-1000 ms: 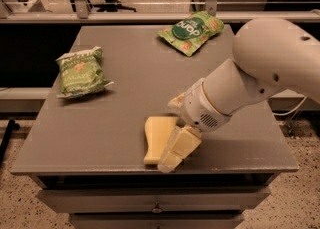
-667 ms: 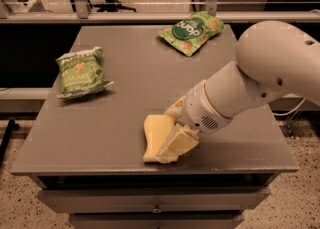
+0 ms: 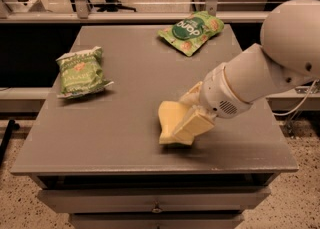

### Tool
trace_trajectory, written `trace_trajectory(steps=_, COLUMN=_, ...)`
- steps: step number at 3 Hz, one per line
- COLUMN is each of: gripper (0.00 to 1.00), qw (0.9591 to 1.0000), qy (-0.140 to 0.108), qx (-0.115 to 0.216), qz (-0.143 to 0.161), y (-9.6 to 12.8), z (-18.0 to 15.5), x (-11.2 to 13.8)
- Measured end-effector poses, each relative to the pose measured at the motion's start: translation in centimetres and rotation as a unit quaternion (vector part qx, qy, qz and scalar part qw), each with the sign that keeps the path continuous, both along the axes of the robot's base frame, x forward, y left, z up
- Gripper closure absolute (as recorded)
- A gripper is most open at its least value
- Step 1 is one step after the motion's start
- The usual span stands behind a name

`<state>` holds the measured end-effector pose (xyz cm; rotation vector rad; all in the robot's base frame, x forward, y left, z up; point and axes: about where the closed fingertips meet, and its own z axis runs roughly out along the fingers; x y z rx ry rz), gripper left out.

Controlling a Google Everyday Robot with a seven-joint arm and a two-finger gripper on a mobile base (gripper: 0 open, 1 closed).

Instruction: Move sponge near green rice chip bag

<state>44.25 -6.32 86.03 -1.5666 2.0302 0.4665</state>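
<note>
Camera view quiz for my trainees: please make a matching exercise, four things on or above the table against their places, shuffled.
1 sponge
2 green rice chip bag
3 crinkled green bag
4 gripper

A picture's left side of the table
B by the table's far edge
C right at the sponge, on the arm that reaches in from the picture's right
D held in the gripper, just over the front part of the table

Pairs: 1-D, 2-B, 3-A, 4-C

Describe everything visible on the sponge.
The sponge is a pale yellow, foam-looking flat slab just over the front-right part of the grey table. The gripper covers its right side, so its outline is partly hidden; it is lifted, held in the gripper. It sits apart from the green rice chip bag at the far edge.
</note>
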Motion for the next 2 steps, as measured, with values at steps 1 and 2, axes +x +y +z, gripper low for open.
trace_trajectory(steps=1, gripper=1.00, qw=0.9974, qy=-0.052, qx=-0.037, qz=-0.034, y=-5.4, z=5.0, x=2.2)
trace_trajectory(steps=2, gripper=1.00, qw=0.9948, qy=-0.084, qx=-0.036, qz=-0.045, y=-6.4, z=8.2, x=3.2)
